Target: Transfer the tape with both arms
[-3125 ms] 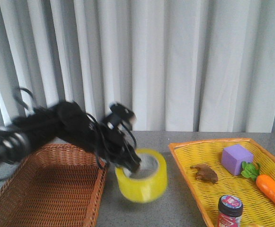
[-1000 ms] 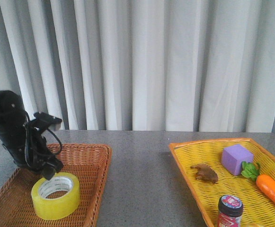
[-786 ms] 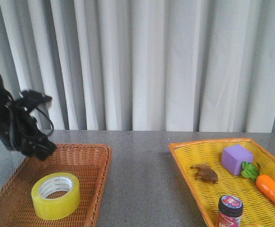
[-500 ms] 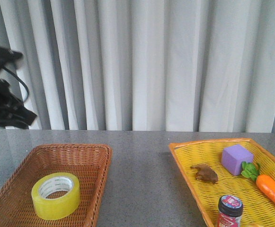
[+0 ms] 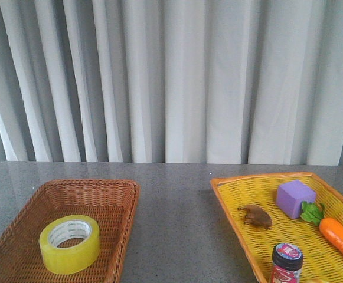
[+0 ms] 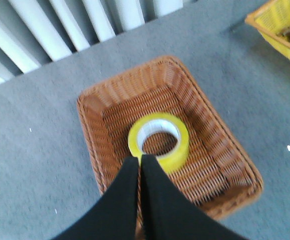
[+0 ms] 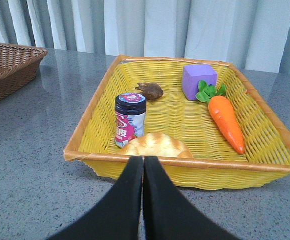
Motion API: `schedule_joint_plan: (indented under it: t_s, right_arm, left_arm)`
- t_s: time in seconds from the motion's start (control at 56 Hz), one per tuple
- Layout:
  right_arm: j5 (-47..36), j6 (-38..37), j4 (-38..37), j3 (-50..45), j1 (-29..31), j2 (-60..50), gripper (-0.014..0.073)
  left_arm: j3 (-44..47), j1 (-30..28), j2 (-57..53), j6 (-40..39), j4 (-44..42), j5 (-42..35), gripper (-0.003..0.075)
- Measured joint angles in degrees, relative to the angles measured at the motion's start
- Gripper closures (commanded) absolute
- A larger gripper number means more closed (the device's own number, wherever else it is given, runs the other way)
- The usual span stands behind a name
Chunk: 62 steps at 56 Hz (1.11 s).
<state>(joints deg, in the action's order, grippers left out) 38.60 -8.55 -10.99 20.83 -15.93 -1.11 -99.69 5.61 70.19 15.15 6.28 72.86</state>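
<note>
Tape [image 5: 69, 244]: one wide roll of translucent yellow packing tape with a white printed core, lying flat in the brown wicker basket [image 5: 121, 194], its hole facing up, so the core axis stands vertical. Nothing grips it.

Left gripper [image 6: 139, 161]: jaws pressed together, holding nothing. In the left wrist view the tape sits just beyond and below the closed tips, slightly off to one side of the jaw line, with open air between tips and roll. The arm does not appear in the front view.

Right gripper [image 7: 143, 161]: jaws together, empty. It hangs ahead of the near rim of the yellow wicker tray [image 7: 174, 168], well apart from the tape; only a corner of the brown basket shows at the far edge of its view.

Tray contents: small jar with dark lid [image 7: 130, 120], bread roll [image 7: 157, 146], carrot [image 7: 225, 122], purple block [image 7: 198, 76], small brown object [image 7: 150, 90].

Judgement: the tape rests in the basket and so the transfer looks complete. The left arm is far the nearer to the roll. Should another grasp be wanted, its jaws would have to part first and come straight down over the roll wall, one finger inside the core.
</note>
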Motion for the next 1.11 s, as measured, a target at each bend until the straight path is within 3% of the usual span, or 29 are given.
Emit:
schedule_joint_plan:
  t_s: [0.232,0.393,0.732,0.893,1.107]
  right_arm:
    - [0.0,0.0,0.0,0.0,0.0,0.0,0.0598]
    - [0.0,0.0,0.0,0.0,0.0,0.0,0.0598]
    - [0.0,0.0,0.0,0.0,0.0,0.0,0.0598]
    - [0.0,0.0,0.0,0.0,0.0,0.0,0.0598]
    - [0.0,0.0,0.0,0.0,0.0,0.0,0.0598]
  left_arm:
    - [21.7,0.0,-17.5,-1.2,0.0,-5.4,0.0727]
    - [37.0,0.0,-31.0,-6.2,-0.7,-9.3,0.0727]
    - [52.9,0.0,-49.3,-7.7,-4.5,-14.4,0.0727]
    - [61.8,0.0,-51.9,-6.6,-4.6,-25.7,0.0727]
    - [79.4,0.0,-56.2,-4.9,-4.7,-50.7,0.0727]
